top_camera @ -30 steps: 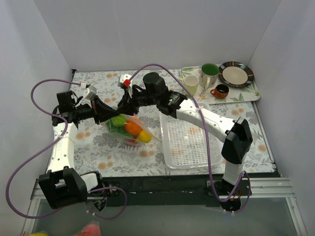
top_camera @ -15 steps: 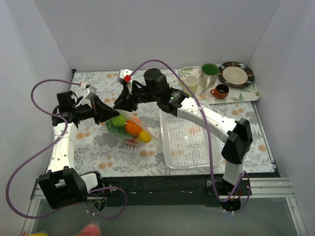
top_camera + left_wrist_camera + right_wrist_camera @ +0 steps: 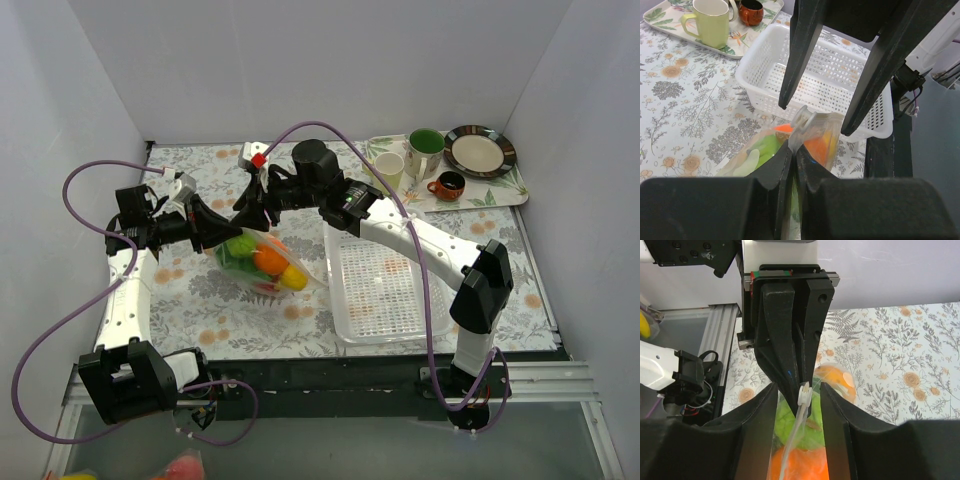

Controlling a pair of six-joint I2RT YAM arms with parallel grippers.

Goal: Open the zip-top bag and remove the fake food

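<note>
The zip-top bag [image 3: 262, 262] hangs low over the flowered table, left of centre. Through it show the fake food [image 3: 270, 260], an orange piece [image 3: 800, 465], green lettuce [image 3: 790, 422] and something yellow. My left gripper [image 3: 222, 232] is shut on the bag's top edge, its fingertips pinching the plastic [image 3: 792, 147] just below the white zipper slider [image 3: 807, 120]. My right gripper [image 3: 248, 208] reaches in from the opposite side. Its jaws [image 3: 798, 387] stand open on either side of the slider [image 3: 803, 394], with a gap on each side.
A white perforated basket [image 3: 385, 290] stands right of the bag. At the back right, a leaf-print tray [image 3: 505, 190] carries a cream cup [image 3: 388, 170], a green mug [image 3: 425, 150], a brown cup [image 3: 447, 185] and a plate [image 3: 480, 150]. White walls enclose the table.
My right gripper has risen a little and its jaws now stand apart round the slider. The left gripper and the bag have stayed put.
</note>
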